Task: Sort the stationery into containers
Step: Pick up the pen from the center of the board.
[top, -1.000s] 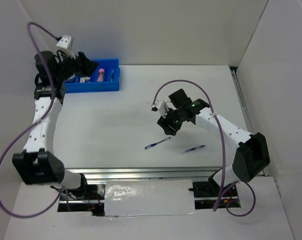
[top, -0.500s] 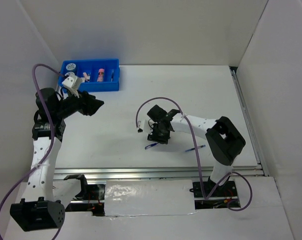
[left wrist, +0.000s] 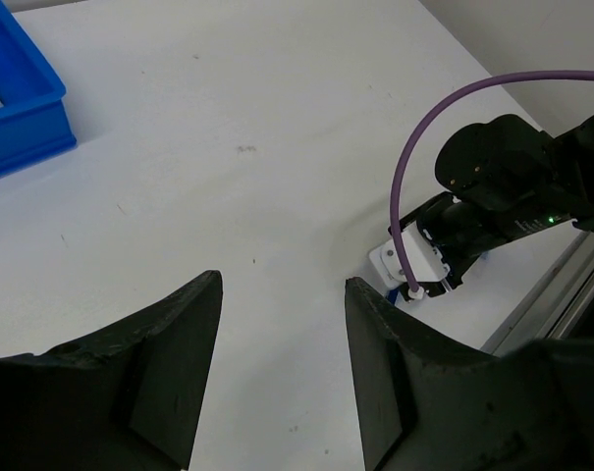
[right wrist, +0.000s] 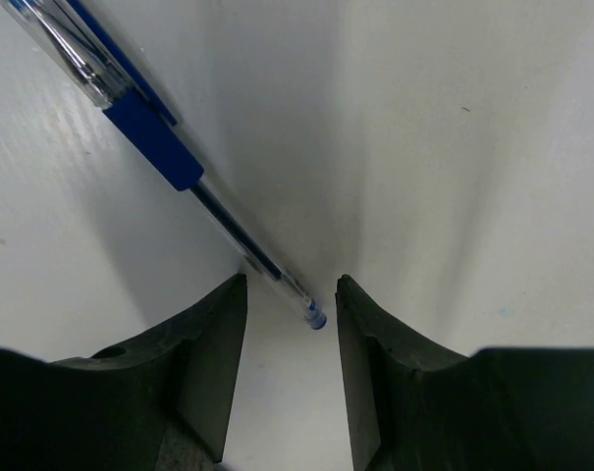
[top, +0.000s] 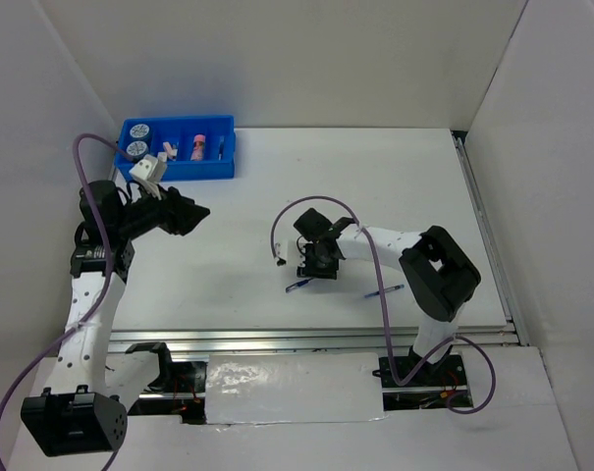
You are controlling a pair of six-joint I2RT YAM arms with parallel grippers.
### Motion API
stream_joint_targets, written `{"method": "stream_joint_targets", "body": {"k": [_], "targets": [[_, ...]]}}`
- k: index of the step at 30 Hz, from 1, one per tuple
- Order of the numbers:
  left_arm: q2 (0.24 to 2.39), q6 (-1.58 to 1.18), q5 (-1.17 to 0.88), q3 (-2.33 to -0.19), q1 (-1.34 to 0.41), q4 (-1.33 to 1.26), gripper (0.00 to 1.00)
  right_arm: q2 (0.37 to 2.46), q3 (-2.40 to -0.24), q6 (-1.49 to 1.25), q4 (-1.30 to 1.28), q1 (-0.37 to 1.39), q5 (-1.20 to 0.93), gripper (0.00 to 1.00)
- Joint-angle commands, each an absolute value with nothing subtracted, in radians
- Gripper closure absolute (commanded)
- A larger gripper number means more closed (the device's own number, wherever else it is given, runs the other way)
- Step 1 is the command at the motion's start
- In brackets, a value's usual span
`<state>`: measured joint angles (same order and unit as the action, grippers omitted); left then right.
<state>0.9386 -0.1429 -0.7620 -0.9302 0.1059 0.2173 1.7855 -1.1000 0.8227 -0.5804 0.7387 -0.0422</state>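
The blue tray [top: 225,167] stands at the far left and holds two tape rolls [top: 136,139], white erasers [top: 166,151], a pink tube [top: 198,147] and a thin dark stick [top: 219,147]. Two blue pens lie on the table, one [top: 297,287] under my right gripper [top: 321,271], the other [top: 385,291] further right. In the right wrist view the gripper [right wrist: 292,294] is open and low over the table, with the end of the first pen [right wrist: 149,137] between its fingertips. My left gripper [top: 194,214] is open and empty over bare table, near the tray's front; it also shows in the left wrist view [left wrist: 282,285].
A corner of the tray [left wrist: 22,108] shows at the top left of the left wrist view, and the right arm [left wrist: 503,182] with its purple cable at the right. White walls close in the table at the back and both sides.
My left gripper has drawn back from over the tray toward the table's middle. My right gripper has moved down onto the nearer pen.
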Motion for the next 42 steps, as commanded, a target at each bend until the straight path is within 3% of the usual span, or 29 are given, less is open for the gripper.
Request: {"method": "stream_joint_targets", "body": {"k": [1, 25, 27, 30, 33, 38, 42], "targets": [[0.957, -0.181, -0.784, -0.927, 0.103, 0.158, 0.35, 1.79, -1.052, 0.876, -0.535, 0.719, -0.052, 0.52], [0.977, -0.176, -0.778, -0.922, 0.16, 0.179, 0.36, 1.974, -1.273, 0.93, -0.695, 0.942, -0.118, 0.54], [0.982, -0.179, -0.784, -0.922, 0.17, 0.179, 0.36, 1.993, -1.273, 0.933, -0.709, 0.954, -0.12, 0.58], [0.988, -0.181, -0.79, -0.922, 0.183, 0.181, 0.36, 2.016, -1.292, 0.931, -0.741, 0.966, -0.13, 0.75], [0.991, -0.19, -0.796, -0.916, 0.195, 0.172, 0.36, 2.025, -1.296, 0.92, -0.753, 0.973, -0.149, 0.84], [0.992, -0.232, -0.802, -0.902, 0.213, 0.127, 0.39, 1.994, -1.316, 0.855, -0.773, 0.945, -0.204, 0.91], [0.974, -0.308, -0.762, -0.881, 0.229, 0.068, 0.39, 1.922, -1.422, 0.682, -0.785, 0.841, -0.401, 0.97]]}}
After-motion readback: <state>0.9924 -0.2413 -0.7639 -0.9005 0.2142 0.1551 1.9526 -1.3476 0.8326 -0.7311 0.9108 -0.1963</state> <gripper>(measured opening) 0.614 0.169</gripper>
